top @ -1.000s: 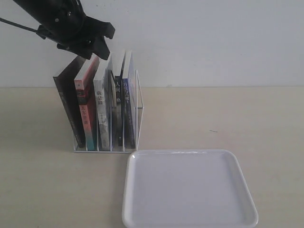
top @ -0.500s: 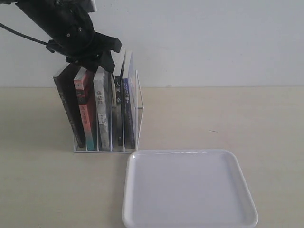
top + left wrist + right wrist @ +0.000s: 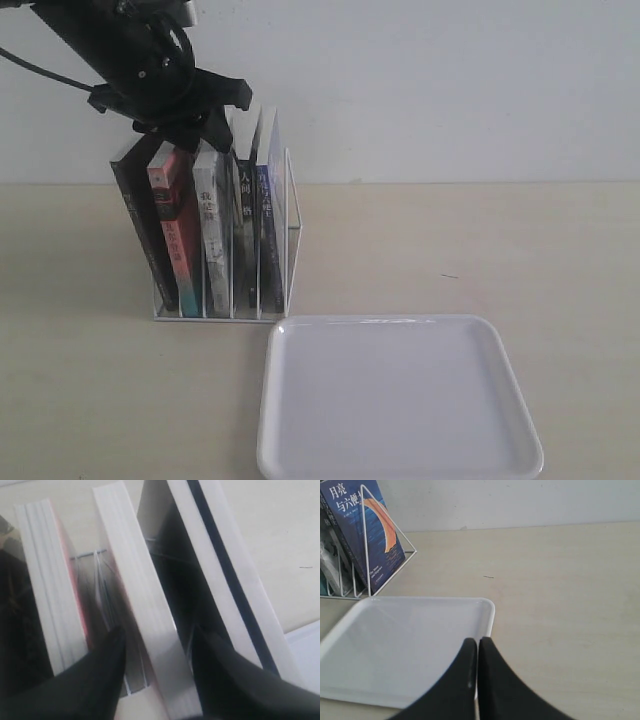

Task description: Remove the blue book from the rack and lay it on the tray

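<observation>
Five books stand in the rack (image 3: 293, 228). The blue book (image 3: 270, 232) fills the end slot nearest the tray (image 3: 400, 321). The left pincer (image 3: 192, 138), fingers spread, straddles a grey-spined book (image 3: 212, 240), with the black-spined book (image 3: 247, 225) between it and the blue one. The right pincer (image 3: 476, 642), pressed together, hovers over the tray's rim.

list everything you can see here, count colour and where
blue book: one, dark blue, rightmost slot of the rack
other books: four, black, red, grey and black spines, slots left of it
rack: one, white wire, on the table, exterior view's left
tray: one, white, on the table before the rack, to its right
table: one, beige, under everything
left gripper: one, black, jaws open over the book tops
right gripper: one, black, shut, above the tray's rim
</observation>
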Available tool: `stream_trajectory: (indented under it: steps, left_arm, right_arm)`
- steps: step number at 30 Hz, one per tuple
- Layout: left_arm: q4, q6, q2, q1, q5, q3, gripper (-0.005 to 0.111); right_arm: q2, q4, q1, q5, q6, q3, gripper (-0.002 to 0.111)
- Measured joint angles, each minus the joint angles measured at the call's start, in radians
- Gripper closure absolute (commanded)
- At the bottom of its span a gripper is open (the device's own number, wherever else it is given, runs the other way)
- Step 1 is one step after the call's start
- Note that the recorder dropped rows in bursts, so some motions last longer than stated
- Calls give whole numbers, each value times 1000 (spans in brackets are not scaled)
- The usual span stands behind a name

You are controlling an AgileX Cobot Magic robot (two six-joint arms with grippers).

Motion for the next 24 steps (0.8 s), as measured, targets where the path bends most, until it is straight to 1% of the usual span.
stream_trajectory:
  steps: [7, 20, 22, 24]
  left_arm:
    - [0, -4, 0, 0, 0, 0, 68]
    - [4, -21, 12, 0, 2, 0, 69]
    - [4, -21, 15, -2, 2, 0, 71]
    - [4, -21, 15, -2, 2, 0, 76]
  right_arm:
    - [0, 0, 0, 0, 0, 0, 108]
    - [0, 0, 0, 0, 0, 0, 108]
    - [0, 0, 0, 0, 0, 0, 108]
    - [0, 0, 0, 0, 0, 0, 108]
